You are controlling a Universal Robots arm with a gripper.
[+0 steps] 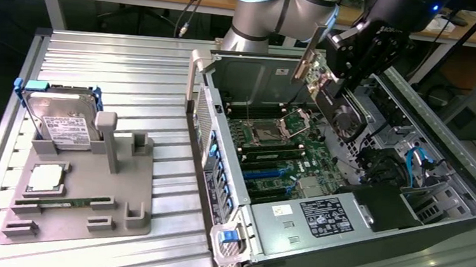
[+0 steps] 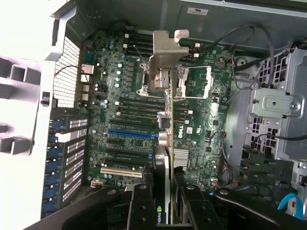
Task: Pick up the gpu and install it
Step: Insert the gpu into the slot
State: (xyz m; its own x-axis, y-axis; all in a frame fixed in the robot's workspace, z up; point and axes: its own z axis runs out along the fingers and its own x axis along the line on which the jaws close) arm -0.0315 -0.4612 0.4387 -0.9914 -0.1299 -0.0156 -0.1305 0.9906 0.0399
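The gpu (image 1: 343,114) hangs on edge over the open computer case (image 1: 239,235), its silver bracket (image 1: 308,50) pointing up and toward the case's back wall. My gripper (image 1: 337,84) is shut on the card's upper part. In the wrist view the gpu (image 2: 167,143) shows edge-on between my fingers (image 2: 143,207), with its bracket (image 2: 165,50) at the far end. The gripper (image 2: 168,208) holds it above the green motherboard (image 2: 124,96), clear of the expansion slots (image 2: 132,132).
A grey fixture (image 1: 89,185) on the slatted table at the exterior view's left holds a silver hard drive (image 1: 60,119) in a blue frame, a square chip (image 1: 48,177) and a RAM stick (image 1: 62,202). Inside the case are a power supply (image 1: 325,218), cables (image 1: 419,162) and drive cages (image 2: 276,115).
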